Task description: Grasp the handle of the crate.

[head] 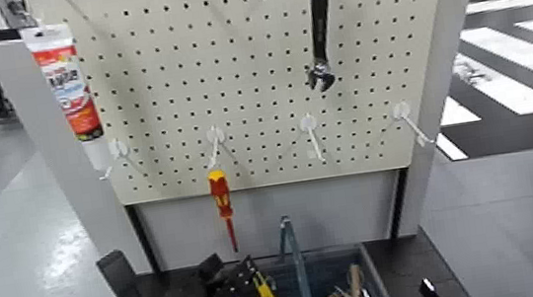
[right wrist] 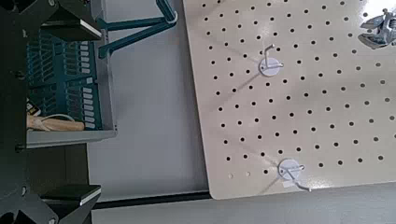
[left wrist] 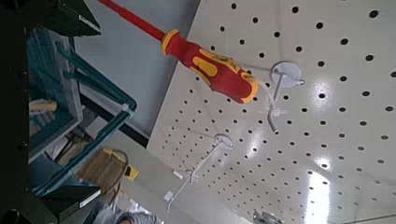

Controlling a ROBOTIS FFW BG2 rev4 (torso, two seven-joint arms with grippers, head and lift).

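Observation:
The dark grey-blue crate (head: 335, 285) stands on a black surface below the white pegboard, with tools inside. Its thin blue-grey handle (head: 297, 266) rises upright from the middle. My left gripper (head: 229, 277) is low at the crate's left side, open and empty. In the left wrist view the gripper (left wrist: 84, 107) has its jaws spread, with the handle (left wrist: 93, 84) between and beyond them. My right gripper (right wrist: 89, 107) is open and empty, facing the crate (right wrist: 65, 84), with the handle (right wrist: 140, 33) off to one side. Only a small black piece of the right gripper (head: 431, 294) shows in the head view.
The white pegboard (head: 250, 73) stands right behind the crate. A red-and-yellow screwdriver (head: 222, 201) and a black wrench (head: 319, 38) hang on it, among bare hooks (head: 310, 134). A grey post (head: 63, 159) with a red-labelled packet (head: 67, 84) is to the left.

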